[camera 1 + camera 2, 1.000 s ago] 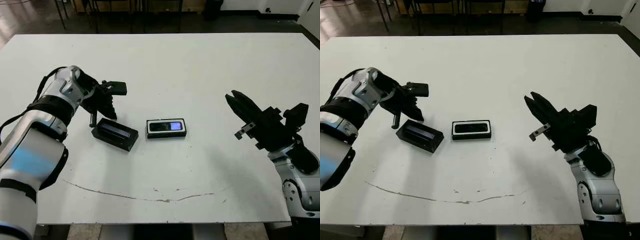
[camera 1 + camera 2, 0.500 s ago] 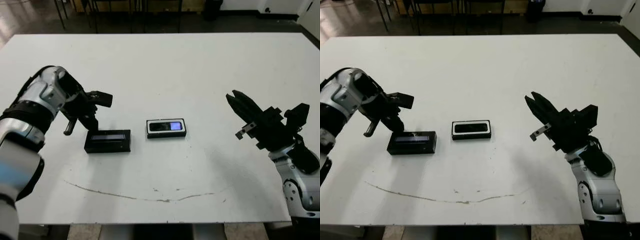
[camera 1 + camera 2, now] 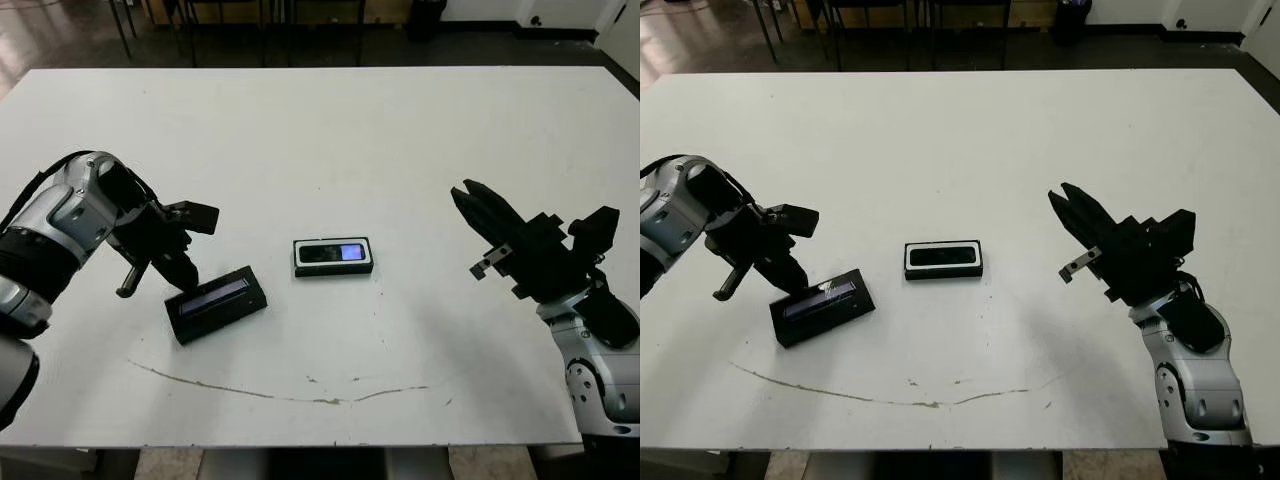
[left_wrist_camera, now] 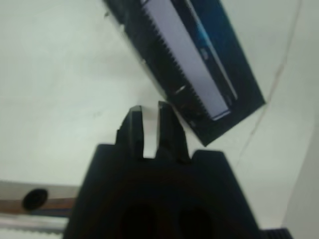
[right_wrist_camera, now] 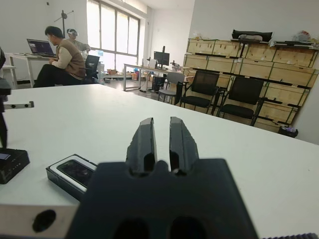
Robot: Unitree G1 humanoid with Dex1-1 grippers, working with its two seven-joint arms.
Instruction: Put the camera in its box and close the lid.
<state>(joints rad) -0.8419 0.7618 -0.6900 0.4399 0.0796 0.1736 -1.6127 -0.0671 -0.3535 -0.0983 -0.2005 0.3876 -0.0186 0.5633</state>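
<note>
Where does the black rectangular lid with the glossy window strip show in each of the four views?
Left eye view: the lid lies tilted, lower left of centre, by the left gripper.
Right eye view: same spot, lid further left in the picture.
Left wrist view: it fills the upper middle, just past the fingers.
Right wrist view: only a dark corner at the left edge.
Shared landmark: the white-lined black box holding the camera, to the lid's right in both eye views.

White table, busy room beyond

A thin dark scratch (image 3: 290, 392) runs along the white table's (image 3: 400, 140) near edge; far off, a seated person (image 5: 62, 62) faces a laptop (image 5: 40, 48), with office chairs (image 5: 244, 97) and wooden crates (image 5: 279, 74) behind
</note>
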